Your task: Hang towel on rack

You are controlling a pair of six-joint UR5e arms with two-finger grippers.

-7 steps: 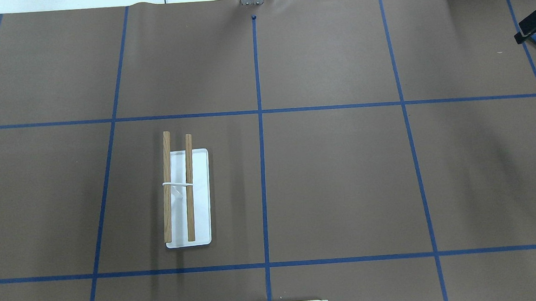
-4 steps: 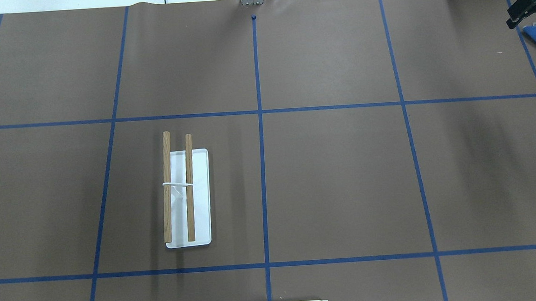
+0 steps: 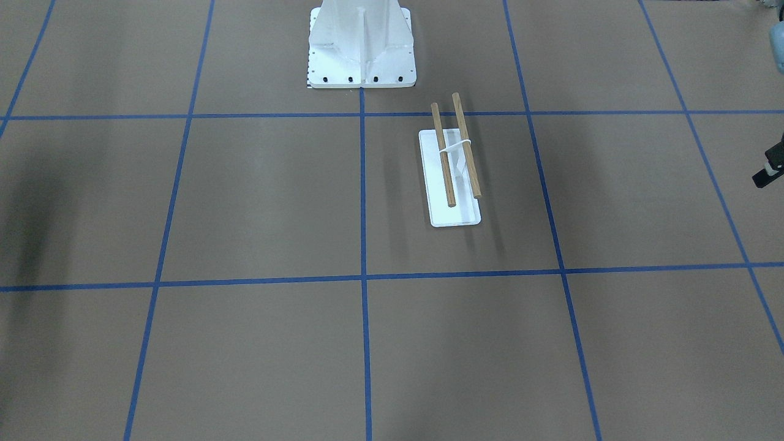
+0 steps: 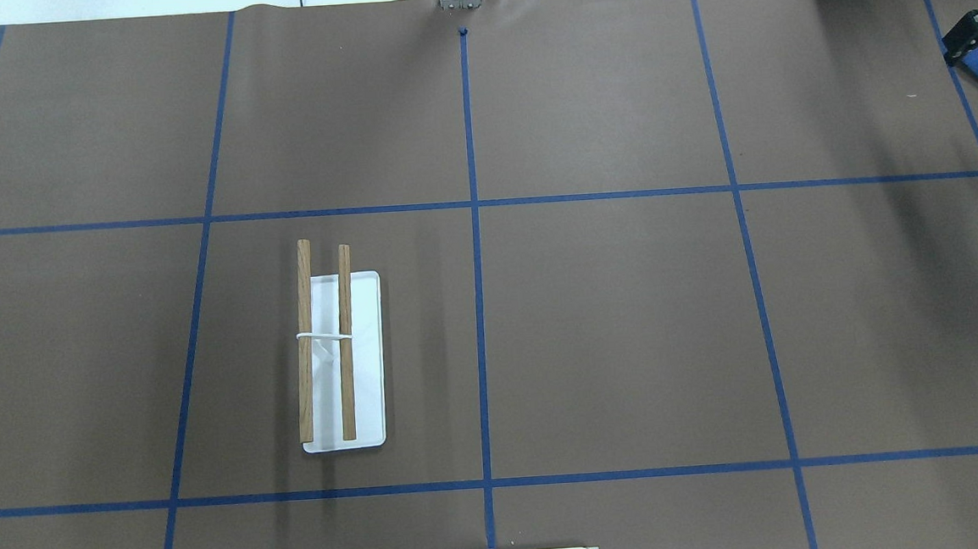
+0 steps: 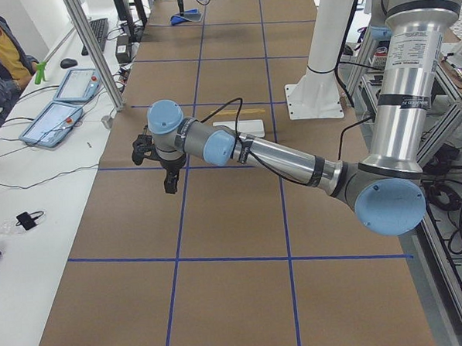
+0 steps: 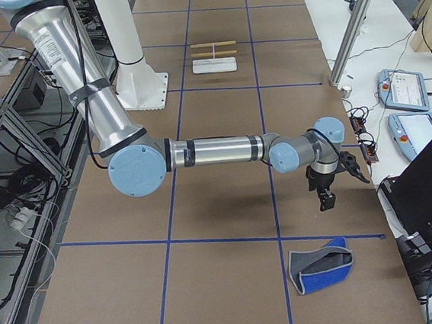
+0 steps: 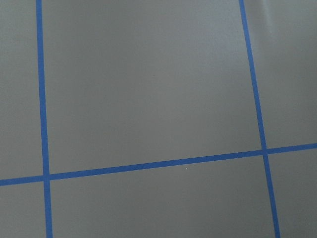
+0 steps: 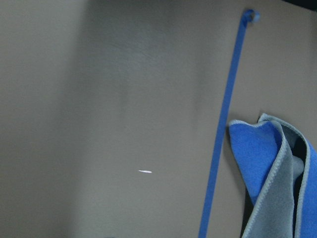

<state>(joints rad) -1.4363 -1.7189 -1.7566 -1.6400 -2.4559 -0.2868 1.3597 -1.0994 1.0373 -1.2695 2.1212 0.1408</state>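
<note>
Brown-papered table, right pincer (image 6: 341, 189) hanging open and empty near the crumpled towel (image 6: 322, 268)

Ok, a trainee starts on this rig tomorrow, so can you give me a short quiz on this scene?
1. How many wooden rods does the rack have?
2. Which side's jaws hang nearer the towel: A left, B right?
3. True or false: the towel is draped over the rack.

Key
1: two.
2: B.
3: false, it lies crumpled on the table, far from the rack.
</note>
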